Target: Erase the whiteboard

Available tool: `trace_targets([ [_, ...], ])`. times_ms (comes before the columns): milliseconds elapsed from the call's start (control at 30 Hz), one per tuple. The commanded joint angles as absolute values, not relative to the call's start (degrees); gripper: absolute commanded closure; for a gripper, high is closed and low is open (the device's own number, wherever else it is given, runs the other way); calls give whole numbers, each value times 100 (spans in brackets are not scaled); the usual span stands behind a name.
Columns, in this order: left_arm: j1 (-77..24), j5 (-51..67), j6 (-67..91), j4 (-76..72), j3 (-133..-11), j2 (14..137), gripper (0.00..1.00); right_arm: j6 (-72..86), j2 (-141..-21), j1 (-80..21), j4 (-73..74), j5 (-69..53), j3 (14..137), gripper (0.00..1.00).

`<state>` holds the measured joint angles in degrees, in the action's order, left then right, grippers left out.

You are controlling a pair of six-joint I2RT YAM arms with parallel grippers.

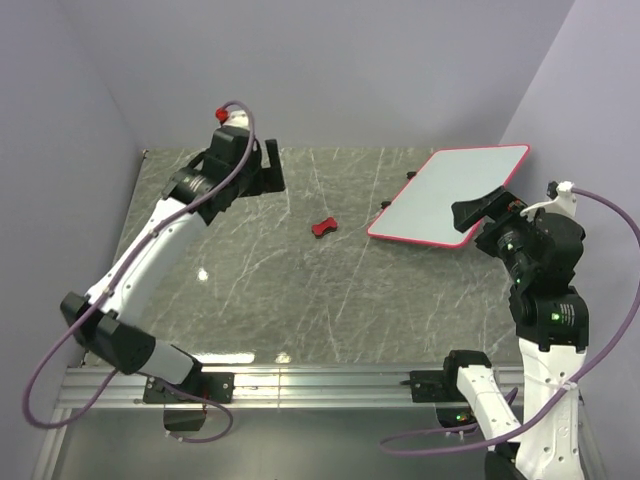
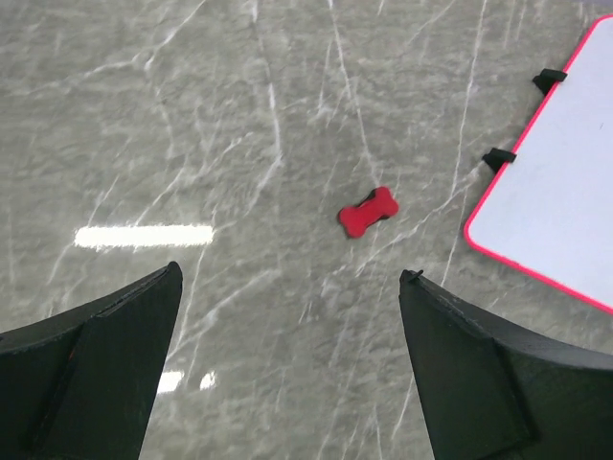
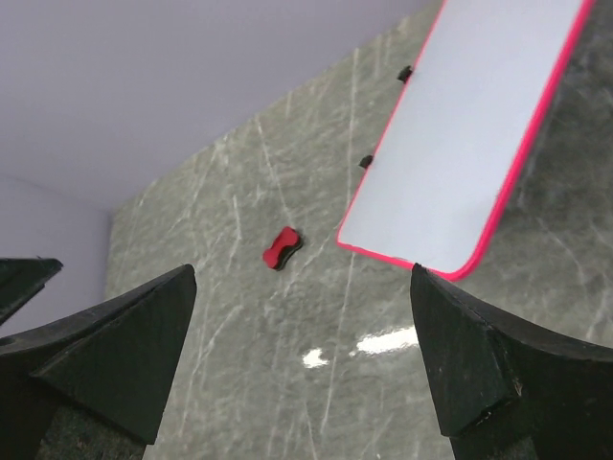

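The whiteboard (image 1: 450, 195) lies at the far right of the grey marbled worktop (image 1: 300, 300), its face blank. A small red eraser (image 1: 323, 227) sits to its left, apart. The right pincer (image 3: 302, 273) hovers spread wide over the board's near corner; the left pincer (image 2: 292, 275), also wide, holds nothing

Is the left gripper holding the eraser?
No: the eraser lies on the table, out beyond the open left gripper and apart from both fingers.
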<state>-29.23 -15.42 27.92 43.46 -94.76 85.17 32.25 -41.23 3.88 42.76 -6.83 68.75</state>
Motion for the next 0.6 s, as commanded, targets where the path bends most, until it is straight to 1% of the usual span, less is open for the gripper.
trace_targets([
  [0, -2909, -1776, 2900, 4368, -9150, 7824, 1, 3340, -4122, 281, 3938, -949, 7067, 0],
  [133, -2909, -1837, 2953, 4429, -8939, 7436, 0, 3349, -4034, 202, 3946, -958, 6935, 0],
  [367, -2909, -2223, 2857, 4851, -9096, 7339, 2, 3401, -3894, 123, 3920, -984, 6715, 0],
  [400, -2909, -2241, 2856, 4895, -9131, 7339, 5, 3393, -3867, 114, 3920, -993, 6697, 0],
  [500, -2909, -2048, 2768, 5035, -9289, 7452, 11, 3393, -3823, 97, 3929, -984, 6662, 0],
  [567, -2918, -1987, 2778, 5037, -9352, 7479, 9, 3393, -3780, 97, 3937, -976, 6627, 0],
])
